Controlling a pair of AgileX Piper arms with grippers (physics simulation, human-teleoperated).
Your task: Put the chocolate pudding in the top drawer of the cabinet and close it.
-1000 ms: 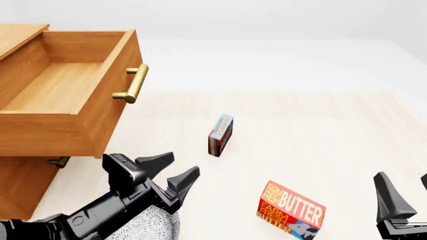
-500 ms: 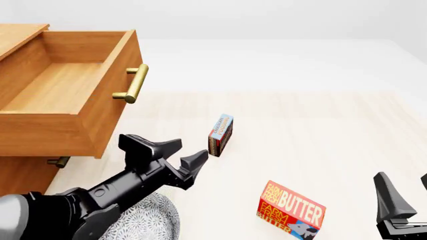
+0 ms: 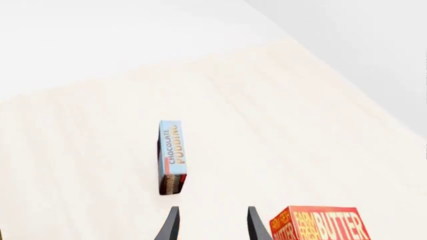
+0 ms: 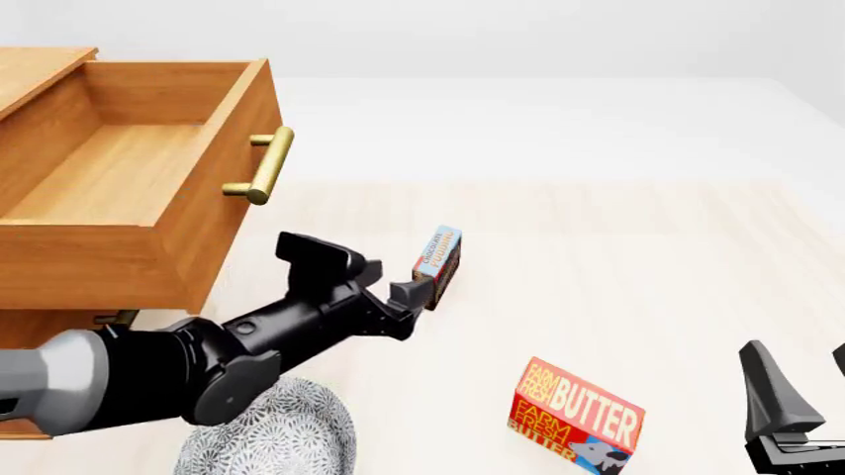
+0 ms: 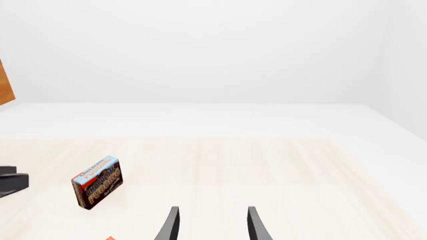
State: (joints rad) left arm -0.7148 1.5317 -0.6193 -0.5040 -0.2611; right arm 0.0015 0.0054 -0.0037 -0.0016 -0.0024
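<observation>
The cabinet fills the left of the front view, and its top drawer stands pulled out and open in the upper left, its brass handle facing the middle of the frame. Below it the left arm stretches from the lower left edge toward the centre, lying low over the pale worktop. The left hand sits at the centre of the frame, fingers apart and holding nothing, with one fingertip just beside the lower end of the chocolate pudding; whether it touches the box cannot be told. In the left wrist view the two fingertips show at the bottom edge, apart, with the pudding just ahead of them.

The right hand rests at the lower right corner of the front view, fingers apart and empty, well away from the pudding.

A red butter box lies at the lower centre-right, and a patterned grey plate sits at the bottom, partly under the left arm.

The pudding stands on its thin long edge at the centre of the worktop, pale blue at its far end and dark brown at its near end, with an orange-red side.
</observation>
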